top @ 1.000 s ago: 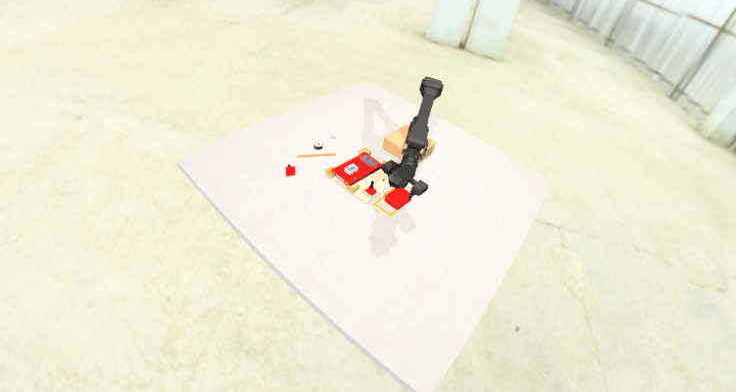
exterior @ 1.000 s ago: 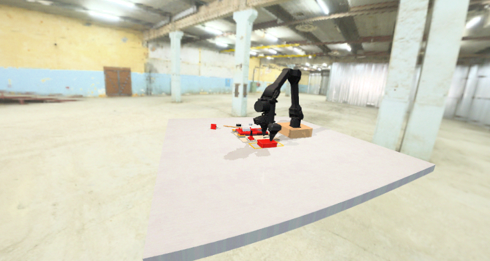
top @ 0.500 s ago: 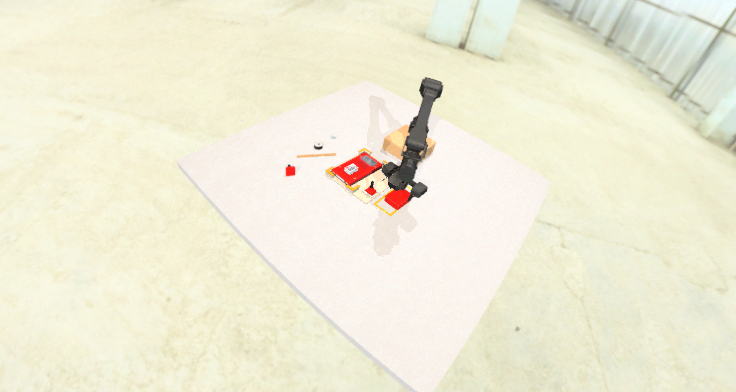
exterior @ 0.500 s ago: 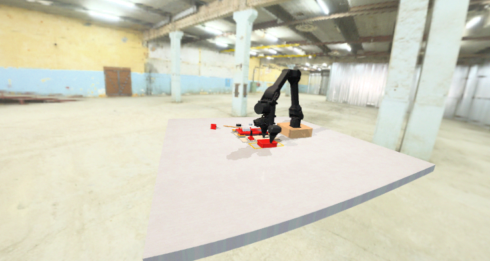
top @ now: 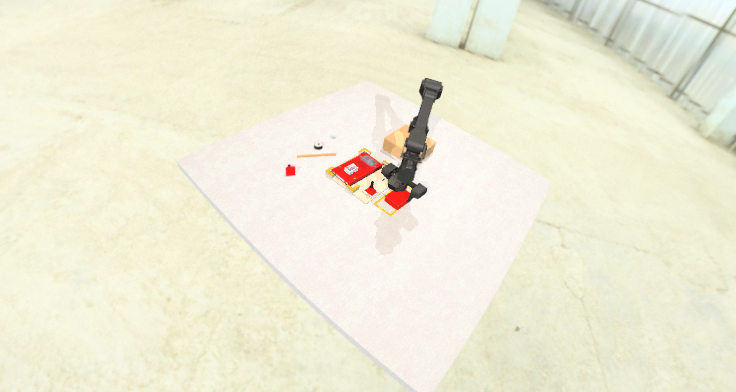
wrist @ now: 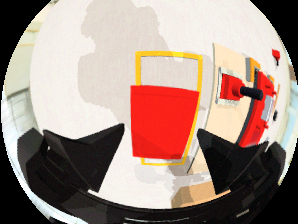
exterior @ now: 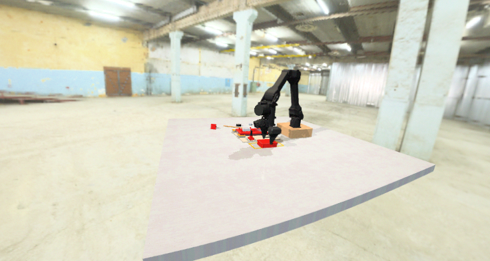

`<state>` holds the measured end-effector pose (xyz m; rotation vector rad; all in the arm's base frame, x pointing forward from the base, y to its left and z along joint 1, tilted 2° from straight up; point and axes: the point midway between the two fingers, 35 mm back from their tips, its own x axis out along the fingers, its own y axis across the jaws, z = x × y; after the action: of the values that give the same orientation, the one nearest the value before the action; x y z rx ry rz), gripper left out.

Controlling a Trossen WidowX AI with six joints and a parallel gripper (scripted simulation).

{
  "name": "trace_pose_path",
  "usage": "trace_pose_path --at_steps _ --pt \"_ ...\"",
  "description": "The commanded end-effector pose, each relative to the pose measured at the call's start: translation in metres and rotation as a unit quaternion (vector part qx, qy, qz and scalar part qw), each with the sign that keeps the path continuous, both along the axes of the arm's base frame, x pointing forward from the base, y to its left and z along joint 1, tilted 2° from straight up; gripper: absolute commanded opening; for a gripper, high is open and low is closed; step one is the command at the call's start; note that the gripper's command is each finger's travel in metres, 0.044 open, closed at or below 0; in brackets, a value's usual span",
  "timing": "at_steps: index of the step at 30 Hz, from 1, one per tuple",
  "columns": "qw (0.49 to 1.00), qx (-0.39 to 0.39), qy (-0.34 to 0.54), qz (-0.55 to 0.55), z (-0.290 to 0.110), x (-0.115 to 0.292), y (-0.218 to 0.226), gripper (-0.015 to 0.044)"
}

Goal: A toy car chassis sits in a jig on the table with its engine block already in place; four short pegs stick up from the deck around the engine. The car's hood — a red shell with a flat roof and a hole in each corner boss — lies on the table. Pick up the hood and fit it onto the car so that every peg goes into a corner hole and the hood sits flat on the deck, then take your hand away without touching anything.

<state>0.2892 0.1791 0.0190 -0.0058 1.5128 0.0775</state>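
Note:
The red hood (top: 396, 199) (exterior: 266, 143) (wrist: 162, 121) lies flat on the table inside a yellow marked rectangle (top: 384, 210) (exterior: 252, 146) (wrist: 166, 54). My gripper (top: 404, 186) (exterior: 269, 137) (wrist: 161, 129) is open and hangs low over the hood, with one finger on each side of it and a gap between each finger and the hood. The red car chassis (top: 357, 164) (exterior: 244, 132) (wrist: 257, 104) sits in its yellow-cornered jig just to the left of the hood in the top and exterior views. Its pegs are too small to make out.
The arm's tan base box (top: 395, 139) (exterior: 298, 130) stands right behind the hood. A beige board (top: 362, 195) with a small red part and a black part lies between chassis and hood. A small red block (top: 290, 170) (exterior: 213, 126), a wooden stick (top: 316, 155) and a wheel (top: 318, 144) lie farther left.

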Motion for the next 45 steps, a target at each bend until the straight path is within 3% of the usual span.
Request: trace_pose_path --at_steps 1,29,32,42,45 --pt "1.0 0.002 0.001 -0.002 -0.003 0.0 0.001 0.044" --pt "1.0 0.002 0.001 -0.002 -0.017 0.0 0.002 0.044" --pt "1.0 0.0 0.0 0.0 -0.014 0.001 0.001 0.0361" --pt "1.0 0.0 0.0 0.0 -0.014 0.001 0.001 0.0295" --pt "1.0 0.0 0.0 0.0 -0.013 0.0 0.001 0.0216"
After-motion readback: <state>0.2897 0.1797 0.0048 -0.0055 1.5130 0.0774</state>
